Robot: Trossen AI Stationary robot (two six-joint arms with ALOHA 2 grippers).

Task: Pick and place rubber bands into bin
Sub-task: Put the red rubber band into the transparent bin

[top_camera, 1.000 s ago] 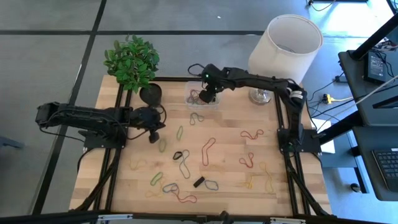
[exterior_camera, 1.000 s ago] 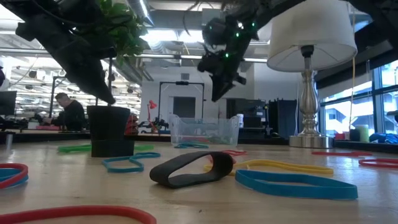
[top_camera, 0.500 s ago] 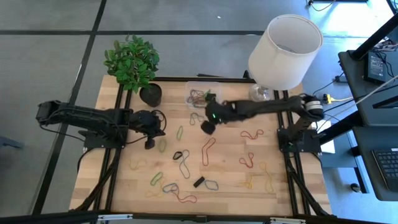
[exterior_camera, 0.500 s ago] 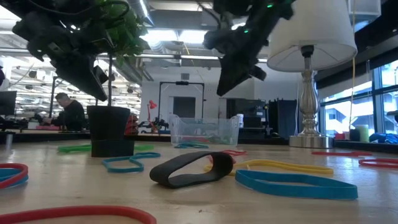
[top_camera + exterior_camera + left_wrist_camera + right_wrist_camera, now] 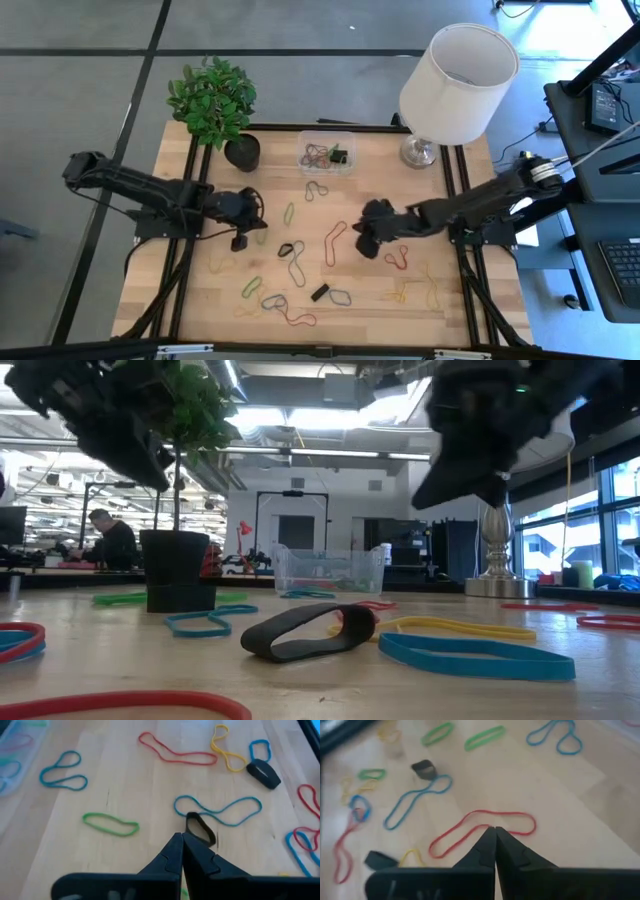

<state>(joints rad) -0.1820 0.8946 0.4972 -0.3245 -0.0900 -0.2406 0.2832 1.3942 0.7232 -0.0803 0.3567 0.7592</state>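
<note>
Rubber bands in several colours lie flat on the wooden table (image 5: 440,260). The clear bin (image 5: 326,155) stands at the far middle with several bands inside. My left gripper (image 5: 238,241) is shut and empty, left of a green band (image 5: 262,232); its wrist view (image 5: 181,837) shows a black band (image 5: 200,828) and a blue band (image 5: 218,810) just beyond the fingertips. My right gripper (image 5: 364,240) is shut and empty at mid-table; its wrist view (image 5: 494,830) shows a long red band (image 5: 481,828) under the fingertips, also seen in the high view (image 5: 335,241).
A potted plant (image 5: 213,103) stands at the far left and a lamp (image 5: 455,75) at the far right, either side of the bin. A wide black band (image 5: 320,293) lies near the front among bands. A person (image 5: 108,540) sits in the room beyond.
My right gripper has left the space above the bin and swung toward the table's near edge and right, coming down over the red band at mid-table. My left gripper has moved a little toward the near edge.
</note>
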